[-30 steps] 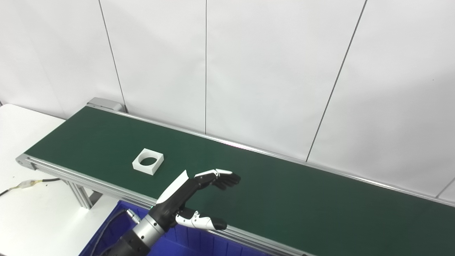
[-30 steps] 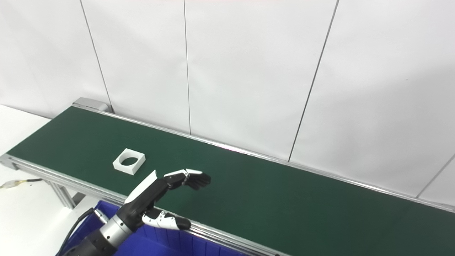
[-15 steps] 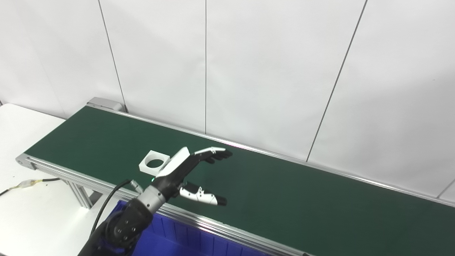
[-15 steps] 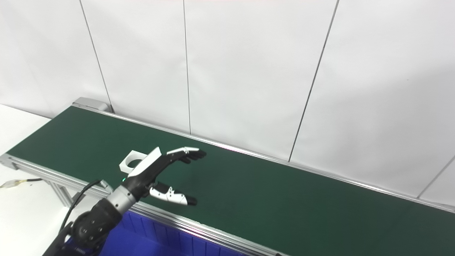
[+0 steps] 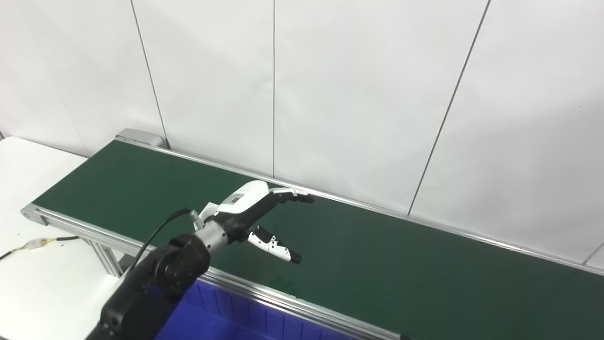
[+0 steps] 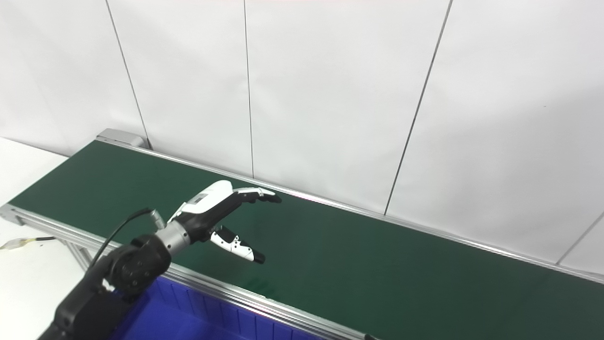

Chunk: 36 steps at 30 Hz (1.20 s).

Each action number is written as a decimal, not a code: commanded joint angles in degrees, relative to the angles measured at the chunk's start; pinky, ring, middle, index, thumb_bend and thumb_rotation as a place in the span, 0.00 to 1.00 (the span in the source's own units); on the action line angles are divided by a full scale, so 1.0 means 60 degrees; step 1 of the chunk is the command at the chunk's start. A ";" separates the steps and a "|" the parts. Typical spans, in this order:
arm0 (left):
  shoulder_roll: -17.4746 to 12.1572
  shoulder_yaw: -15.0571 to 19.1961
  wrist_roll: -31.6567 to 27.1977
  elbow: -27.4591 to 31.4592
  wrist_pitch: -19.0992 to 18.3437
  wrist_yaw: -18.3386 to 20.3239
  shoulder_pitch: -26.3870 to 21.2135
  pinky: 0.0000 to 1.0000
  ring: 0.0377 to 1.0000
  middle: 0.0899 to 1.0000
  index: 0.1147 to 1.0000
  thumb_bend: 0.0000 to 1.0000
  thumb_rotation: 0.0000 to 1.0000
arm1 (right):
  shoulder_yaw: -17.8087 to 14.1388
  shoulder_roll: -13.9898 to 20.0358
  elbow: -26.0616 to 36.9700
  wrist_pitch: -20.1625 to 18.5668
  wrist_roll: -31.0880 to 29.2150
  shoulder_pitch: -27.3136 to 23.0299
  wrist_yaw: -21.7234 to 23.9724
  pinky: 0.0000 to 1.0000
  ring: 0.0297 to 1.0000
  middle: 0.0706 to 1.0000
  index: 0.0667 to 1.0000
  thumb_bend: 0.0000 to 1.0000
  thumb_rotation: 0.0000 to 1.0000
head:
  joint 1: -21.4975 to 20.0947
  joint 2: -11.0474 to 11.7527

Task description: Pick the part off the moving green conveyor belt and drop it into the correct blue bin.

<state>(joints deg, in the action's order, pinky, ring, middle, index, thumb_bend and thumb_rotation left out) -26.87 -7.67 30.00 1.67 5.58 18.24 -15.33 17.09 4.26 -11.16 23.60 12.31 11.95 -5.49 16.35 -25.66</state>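
My left hand (image 5: 255,212) is stretched out above the green conveyor belt (image 5: 401,264), open, with its fingers (image 5: 295,196) spread toward the far rail and its thumb (image 5: 276,245) pointing right. It holds nothing. The white square part with the round hole is hidden behind this hand and wrist in both eye views. The left arm (image 6: 122,269) comes up over the belt's near rail. My right hand is out of sight.
A blue bin (image 5: 226,323) stands below the belt's near rail at the bottom edge. The belt's left end (image 5: 33,212) sits over a white table (image 5: 42,283) with a cable on it. A white panel wall runs behind the far rail.
My left hand has risen from the near rail and reached farther across the belt, still open. The white part drifted right along the belt and is now covered by the hand.
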 commanded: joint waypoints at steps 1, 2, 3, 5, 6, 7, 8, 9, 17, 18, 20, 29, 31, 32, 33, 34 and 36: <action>-0.0397 -0.0127 0.0372 0.0420 -0.0329 0.0324 -0.0537 0.76 0.81 0.80 0.77 0.85 0.35 | 0.0022 -0.0079 0.0171 0.0545 0.0052 -0.0116 -0.0187 0.60 0.69 0.77 0.86 0.51 0.72 | -0.0014 -0.0012; -0.0474 -0.0225 0.0507 0.0446 -0.0405 0.0457 -0.0639 0.76 0.81 0.80 0.76 0.85 0.34 | 0.0022 -0.0091 0.0170 0.0543 0.0056 -0.0117 -0.0187 0.60 0.69 0.77 0.86 0.51 0.72 | -0.0024 -0.0007; -0.0537 -0.0319 0.0626 0.0470 -0.0505 0.0611 -0.0746 0.76 0.81 0.80 0.76 0.86 0.33 | 0.0016 -0.0107 0.0176 0.0541 0.0057 -0.0115 -0.0186 0.60 0.69 0.77 0.86 0.51 0.72 | -0.0024 -0.0007; -0.0616 -0.0436 0.0693 0.0450 -0.0651 0.0876 -0.0914 0.78 0.81 0.80 0.75 0.87 0.28 | 0.0030 -0.0120 0.0177 0.0540 0.0075 -0.0123 -0.0204 0.59 0.69 0.77 0.85 0.51 0.72 | -0.0059 0.0005; -0.0654 -0.0483 0.0689 0.0422 -0.0726 0.1016 -0.0991 0.78 0.81 0.80 0.75 0.88 0.27 | 0.0033 -0.0122 0.0169 0.0544 0.0083 -0.0125 -0.0209 0.59 0.68 0.77 0.86 0.51 0.72 | -0.0059 0.0005; -0.0691 -0.0523 0.0696 0.0410 -0.0824 0.1153 -0.1058 0.79 0.82 0.80 0.76 0.89 0.26 | 0.0044 -0.0119 0.0164 0.0548 0.0098 -0.0130 -0.0218 0.59 0.68 0.77 0.86 0.51 0.72 | -0.0082 -0.0009; -0.0714 -0.0547 0.0703 0.0408 -0.0896 0.1242 -0.1097 0.80 0.83 0.81 0.76 0.90 0.26 | 0.0051 -0.0117 0.0161 0.0550 0.0108 -0.0132 -0.0225 0.59 0.69 0.77 0.86 0.51 0.72 | -0.0082 -0.0009; -0.0754 -0.0594 0.0739 0.0385 -0.0986 0.1370 -0.1172 0.80 0.83 0.81 0.76 0.90 0.25 | 0.0057 -0.0111 0.0163 0.0550 0.0162 -0.0136 -0.0249 0.59 0.69 0.77 0.86 0.51 0.72 | -0.0084 -0.0018; -0.0962 -0.0788 0.0873 -0.0158 -0.0923 0.1668 -0.1543 0.84 0.86 0.84 0.77 0.95 0.18 | 0.0124 -0.0081 0.0176 0.0552 0.0162 -0.0127 -0.0320 0.59 0.69 0.77 0.86 0.49 0.70 | -0.0105 -0.0037; -0.0983 -0.0811 0.0880 -0.0246 -0.0918 0.1681 -0.1583 0.84 0.86 0.84 0.77 0.95 0.18 | 0.0135 -0.0077 0.0185 0.0552 0.0160 -0.0120 -0.0328 0.59 0.69 0.77 0.86 0.49 0.70 | -0.0109 -0.0048; -0.1023 -0.0866 0.0918 -0.0359 -0.0953 0.1712 -0.1638 0.84 0.87 0.85 0.77 0.95 0.17 | 0.0154 -0.0060 0.0208 0.0552 0.0189 -0.0104 -0.0352 0.59 0.68 0.77 0.86 0.48 0.70 | -0.0116 -0.0050; -0.1138 -0.0917 0.1022 -0.1104 -0.0977 0.1607 -0.1831 0.83 0.87 0.86 0.78 0.97 0.17 | 0.0163 -0.0069 0.0296 0.0549 0.0101 -0.0009 -0.0337 0.60 0.69 0.77 0.86 0.48 0.67 | -0.0123 -0.0141; -0.1151 -0.0908 0.1016 -0.1191 -0.0961 0.1581 -0.1834 0.83 0.88 0.86 0.78 0.98 0.16 | 0.0147 -0.0083 0.0314 0.0549 0.0105 0.0007 -0.0321 0.60 0.69 0.77 0.86 0.47 0.67 | -0.0123 -0.0141; -0.1171 -0.0904 0.1008 -0.1243 -0.0899 0.1544 -0.1826 0.83 0.88 0.85 0.78 0.98 0.17 | 0.0153 -0.0083 0.0323 0.0549 0.0104 0.0013 -0.0324 0.60 0.68 0.77 0.86 0.47 0.67 | -0.0123 -0.0146; -0.1217 -0.0912 0.1039 -0.1347 -0.0829 0.1492 -0.1817 0.83 0.88 0.85 0.79 0.98 0.18 | 0.0162 -0.0077 0.0329 0.0550 0.0092 0.0020 -0.0317 0.59 0.68 0.77 0.86 0.47 0.67 | -0.0119 -0.0156; -0.1255 -0.0915 0.1095 -0.1422 -0.0834 0.1452 -0.1802 0.83 0.88 0.86 0.79 0.98 0.18 | 0.0162 -0.0079 0.0337 0.0550 0.0070 0.0032 -0.0306 0.59 0.69 0.77 0.86 0.47 0.67 | -0.0117 -0.0165; -0.1306 -0.0926 0.1260 -0.1603 -0.0884 0.1304 -0.1779 0.83 0.87 0.85 0.80 0.98 0.18 | 0.0181 -0.0066 0.0351 0.0550 0.0106 0.0041 -0.0327 0.59 0.69 0.78 0.86 0.46 0.67 | -0.0119 -0.0170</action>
<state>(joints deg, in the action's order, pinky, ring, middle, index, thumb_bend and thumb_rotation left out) -32.20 -13.95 36.66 -8.05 -0.44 28.22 -23.66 17.96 4.21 -11.04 23.61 13.01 12.32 -6.97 15.64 -26.63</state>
